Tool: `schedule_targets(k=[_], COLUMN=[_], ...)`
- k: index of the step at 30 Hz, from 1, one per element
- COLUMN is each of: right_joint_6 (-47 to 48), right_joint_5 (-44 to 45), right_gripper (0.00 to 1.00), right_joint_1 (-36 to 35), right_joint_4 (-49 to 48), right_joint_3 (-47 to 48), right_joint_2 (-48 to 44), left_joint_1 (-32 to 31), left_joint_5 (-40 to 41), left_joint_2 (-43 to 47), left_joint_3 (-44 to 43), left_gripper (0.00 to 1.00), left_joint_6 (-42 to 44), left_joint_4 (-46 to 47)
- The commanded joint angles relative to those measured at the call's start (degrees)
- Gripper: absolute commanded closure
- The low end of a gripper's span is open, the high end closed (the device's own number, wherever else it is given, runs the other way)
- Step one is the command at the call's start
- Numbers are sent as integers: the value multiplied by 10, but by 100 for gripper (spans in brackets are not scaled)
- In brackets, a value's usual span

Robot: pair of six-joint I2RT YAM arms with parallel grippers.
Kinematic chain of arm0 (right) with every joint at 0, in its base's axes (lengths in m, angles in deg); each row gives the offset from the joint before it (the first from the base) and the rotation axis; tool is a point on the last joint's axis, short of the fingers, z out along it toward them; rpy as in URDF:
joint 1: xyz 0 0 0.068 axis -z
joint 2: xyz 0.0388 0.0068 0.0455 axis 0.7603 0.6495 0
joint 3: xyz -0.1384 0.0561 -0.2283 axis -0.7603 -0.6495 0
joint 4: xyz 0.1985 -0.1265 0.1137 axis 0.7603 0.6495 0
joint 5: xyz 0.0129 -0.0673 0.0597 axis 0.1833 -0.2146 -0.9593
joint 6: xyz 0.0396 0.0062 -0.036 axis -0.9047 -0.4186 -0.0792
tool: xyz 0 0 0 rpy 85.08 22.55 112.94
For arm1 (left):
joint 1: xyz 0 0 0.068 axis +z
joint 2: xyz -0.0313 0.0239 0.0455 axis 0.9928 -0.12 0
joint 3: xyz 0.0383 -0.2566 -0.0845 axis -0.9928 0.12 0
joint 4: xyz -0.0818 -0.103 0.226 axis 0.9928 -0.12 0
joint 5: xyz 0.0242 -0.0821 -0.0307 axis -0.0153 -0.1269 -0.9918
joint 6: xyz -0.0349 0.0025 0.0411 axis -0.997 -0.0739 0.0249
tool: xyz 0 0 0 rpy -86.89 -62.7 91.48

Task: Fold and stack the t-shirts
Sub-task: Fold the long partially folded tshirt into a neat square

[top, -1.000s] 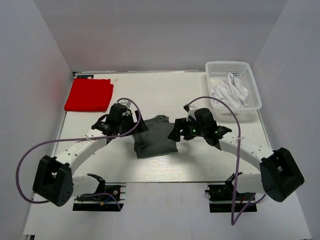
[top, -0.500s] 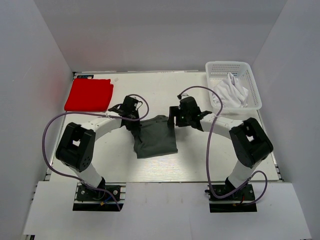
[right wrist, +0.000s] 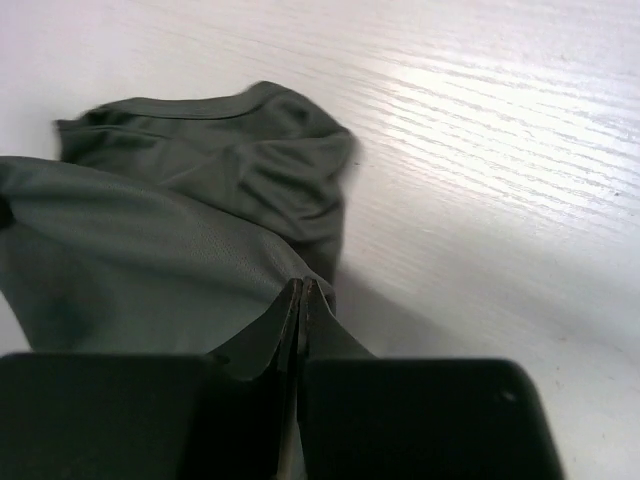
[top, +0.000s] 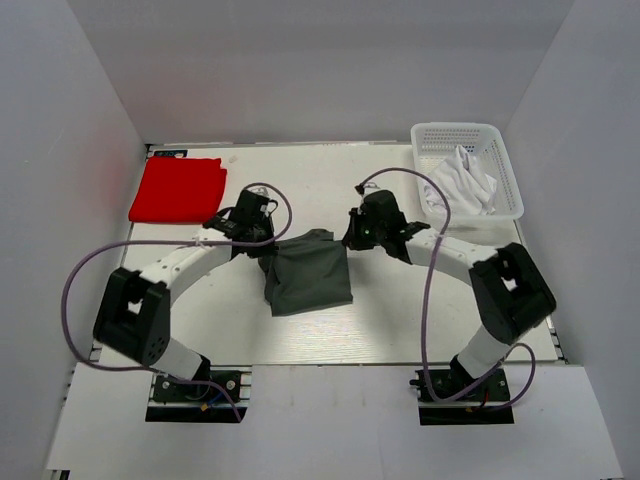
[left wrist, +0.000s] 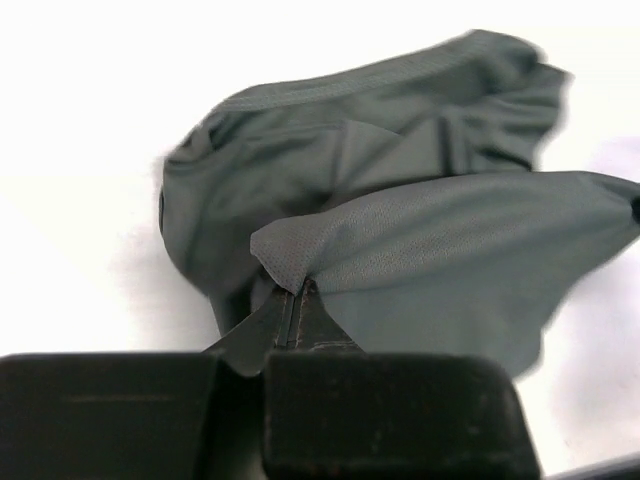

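The dark grey t-shirt [top: 308, 272] is judged to be light, thin and limp. It is seen hanging in soft folds, so it can be expected to sag wherever it is not supported. It is best taken by a pinch at an edge or corner on each side, so that the cloth can be stretched between two holds. Damage is unlikely, though so thin a pinch might slip under a hard pull.

The shirt lies on the bench [top: 400, 320], well to the left of the basket [top: 468, 131] and nearer the arm bases than it.

The left claw [left wrist: 297, 300] is closed tight on a fold of the shirt's edge, on the side away from the basket. The right claw [right wrist: 302, 295] is pinched shut on the cloth at the side toward the basket. Between the two holds a span of fabric is raised, while the rest is bunched on the bench.

The white t-shirt [top: 460, 180] is crumpled inside the basket. The red t-shirt [top: 178, 189] lies folded flat, far to the left of the basket
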Motion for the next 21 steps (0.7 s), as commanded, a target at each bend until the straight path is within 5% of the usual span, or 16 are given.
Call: schedule_targets(k=[1,10,18,21], right_joint_6=[0,-2,29,49], right_joint_5=[-21,-25,-30,-52], right_gripper=[100,100,100,100], right_joint_1=[0,0,3,3], right_joint_4=[-50,-100,-85,-166], right_joint_3=[-31,-43,104,124], right_joint_2=[-74,-107,76,140], left_joint_1=[-3,3,21,42], left_joint_5=[-16,42,148,169], left_joint_2=[100,194,39,-11], left_joint_3=[21,98,31,17], left_gripper=[100,100,100,94], left_joint_6=[16,-25,-76,-101], left_joint_4=[-1,40,10,10])
